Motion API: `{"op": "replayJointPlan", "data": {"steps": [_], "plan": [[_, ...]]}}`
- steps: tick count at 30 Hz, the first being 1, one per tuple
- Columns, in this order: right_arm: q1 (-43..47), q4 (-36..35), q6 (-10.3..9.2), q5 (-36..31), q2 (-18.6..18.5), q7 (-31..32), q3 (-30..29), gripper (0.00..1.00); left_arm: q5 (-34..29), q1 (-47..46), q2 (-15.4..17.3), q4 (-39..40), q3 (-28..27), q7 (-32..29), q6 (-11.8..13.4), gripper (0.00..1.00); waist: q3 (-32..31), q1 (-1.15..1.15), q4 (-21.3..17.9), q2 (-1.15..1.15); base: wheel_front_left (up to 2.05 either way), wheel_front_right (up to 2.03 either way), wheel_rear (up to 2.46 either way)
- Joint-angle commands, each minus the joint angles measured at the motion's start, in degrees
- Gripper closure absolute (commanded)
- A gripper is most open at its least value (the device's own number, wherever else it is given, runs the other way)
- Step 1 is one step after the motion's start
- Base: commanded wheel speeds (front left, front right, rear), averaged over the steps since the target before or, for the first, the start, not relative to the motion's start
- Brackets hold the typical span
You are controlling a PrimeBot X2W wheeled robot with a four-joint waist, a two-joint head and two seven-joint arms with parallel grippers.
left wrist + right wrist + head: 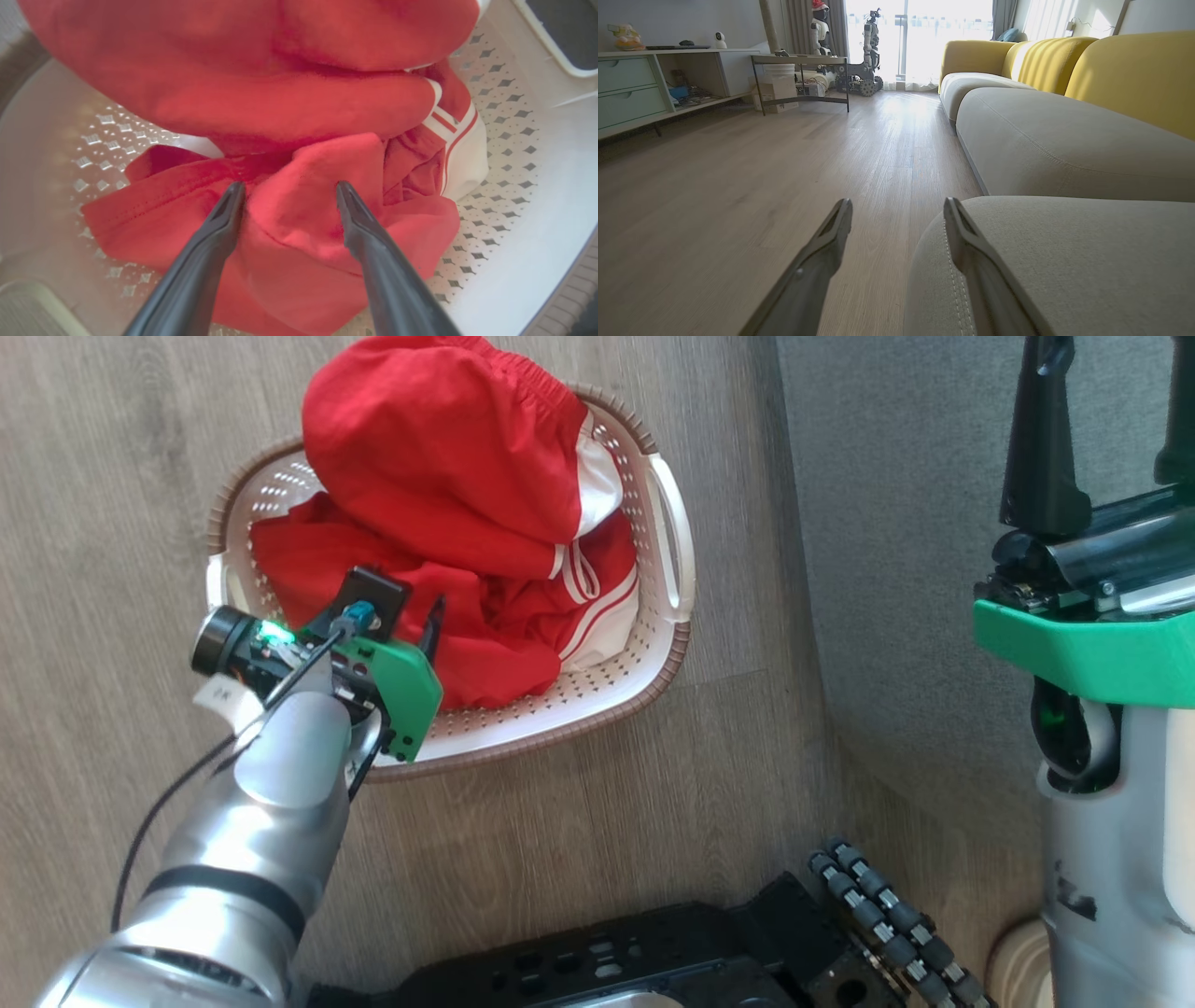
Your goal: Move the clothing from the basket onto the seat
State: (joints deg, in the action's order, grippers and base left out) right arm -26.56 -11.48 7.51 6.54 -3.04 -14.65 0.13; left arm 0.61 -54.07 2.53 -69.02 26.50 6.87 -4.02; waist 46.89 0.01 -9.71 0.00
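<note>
The cream perforated basket (667,523) with a brown rim stands on the wood floor. Bright red clothing (448,448) with white stripes is heaped in it, and its top piece bulges over the far rim. My left gripper (420,616) reaches down into the near left of the heap. In the left wrist view it (289,186) is open, its fingers straddling a raised fold of the red clothing (299,205). The grey seat (887,523) lies right of the basket. My right gripper (897,205) is open and holds nothing, over the stitched edge of the seat (1064,261).
My own black base with roller wheels (868,915) sits at the bottom, close to the basket. The right wrist view shows bare wood floor (784,163), a yellow-backed sofa (1134,74), a low cabinet (644,84), a side table (801,60) and robots by the window (868,46).
</note>
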Motion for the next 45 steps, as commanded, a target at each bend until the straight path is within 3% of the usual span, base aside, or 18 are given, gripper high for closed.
{"op": "replayJointPlan", "data": {"steps": [1, 6, 7, 8, 9, 24, 31, 45], "plan": [[0.54, -2.27, -0.02, 0.38, 0.16, -0.35, 1.01, 0.0, -0.57, 0.47, 1.58, -0.42, -0.42, -0.85, 0.34, 0.0, 0.52, -0.01, -0.38, 0.0, 0.0, 0.0, 0.0], [0.38, -2.33, -0.02, 0.71, 0.16, -0.35, 1.33, 0.0, -0.93, -1.33, 1.6, -2.54, 0.69, -4.69, 0.21, 0.0, 1.15, -0.01, -0.82, 0.0, 0.0, 0.0, 0.0], [0.37, -2.29, -0.02, 0.81, 0.16, -0.35, 1.43, 0.0, -0.98, -1.48, 1.53, -2.78, 0.98, -5.35, 0.04, 0.15, 1.18, -0.01, -0.88, 0.0, 0.0, 0.0, 0.0], [0.33, -2.18, -0.02, 1.01, 0.16, -0.35, 1.6, 0.0, -0.69, -1.58, 1.34, -3.08, 1.26, -6.14, -0.37, 0.89, 1.13, -0.01, -0.99, 0.0, 0.0, 0.0, 0.0], [0.33, -2.1, -0.02, 1.12, 0.16, -0.35, 1.65, 0.0, -0.55, -1.58, 1.22, -3.16, 1.45, -6.28, -0.57, 1.0, 1.03, -0.01, -1.02, 0.0, 0.0, 0.0, 0.0], [2.08, 1.94, -0.02, 1.76, 0.16, -0.35, 1.47, 0.0, 5.07, 3.38, 0.38, 0.79, 3.12, 0.55, -2.42, 1.0, -8.2, -0.01, 1.47, 0.0, 0.0, 0.0, 0.0], [5.66, 6.45, -0.02, 0.47, 0.16, -0.35, 0.86, 0.0, 12.23, 7.98, 0.36, 9.37, 5.97, 2.64, -2.78, 1.0, -17.42, -0.01, 4.54, 0.0, 0.0, 0.0, 0.0], [17.68, 16.69, -0.02, -1.37, 0.16, -0.35, -0.04, 0.0, 20.2, 16.1, 0.35, 21.61, 9.77, 1.14, 0.3, 1.0, -38.93, -0.01, 10.08, 0.0, 0.0, 0.0, 0.0]]}}
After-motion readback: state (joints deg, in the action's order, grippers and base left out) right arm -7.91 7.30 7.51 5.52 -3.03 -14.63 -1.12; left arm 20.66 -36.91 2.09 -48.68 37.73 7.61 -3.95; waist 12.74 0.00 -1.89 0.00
